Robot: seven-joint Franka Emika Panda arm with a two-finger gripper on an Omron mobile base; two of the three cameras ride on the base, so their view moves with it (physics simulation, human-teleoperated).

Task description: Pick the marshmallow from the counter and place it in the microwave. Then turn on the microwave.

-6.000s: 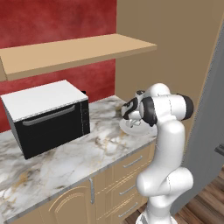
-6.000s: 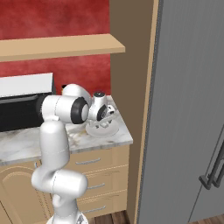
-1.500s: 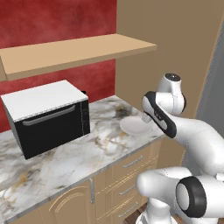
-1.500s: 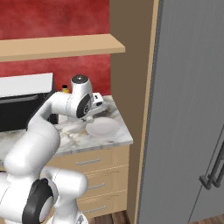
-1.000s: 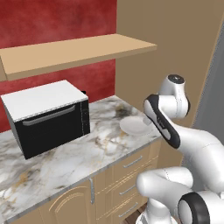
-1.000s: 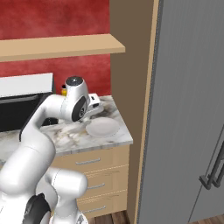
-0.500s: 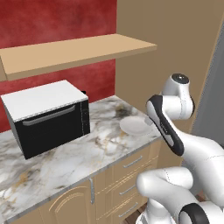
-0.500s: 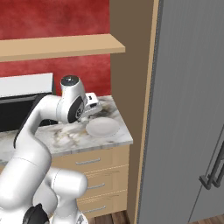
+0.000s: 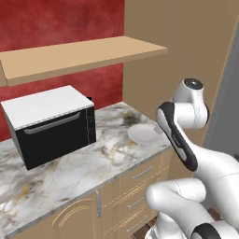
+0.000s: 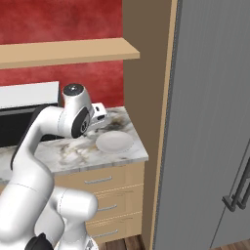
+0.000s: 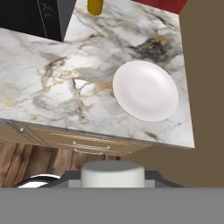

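Note:
A small off-white marshmallow (image 11: 113, 172) sits at the bottom of the hand view, with my gripper (image 11: 113, 176) shut on it. The hand (image 10: 99, 114) hovers high above the marbled counter (image 11: 52, 83), near its front edge and left of the white round plate (image 11: 145, 90). In the left base view my bent arm (image 9: 179, 133) rises in front of the plate (image 9: 144, 133) and hides the hand. The microwave is in view.
A black box with a white top (image 9: 51, 123) stands on the counter's left. A yellow object (image 11: 95, 5) stands behind it by the red wall. A wooden shelf (image 9: 79, 56) hangs overhead. A tan wall panel (image 10: 146, 88) and a grey fridge (image 10: 210, 122) close off the right.
The arm has drawn back from the plate toward the counter's front edge, its elbow shifting outward. The grip on the marshmallow is unchanged.

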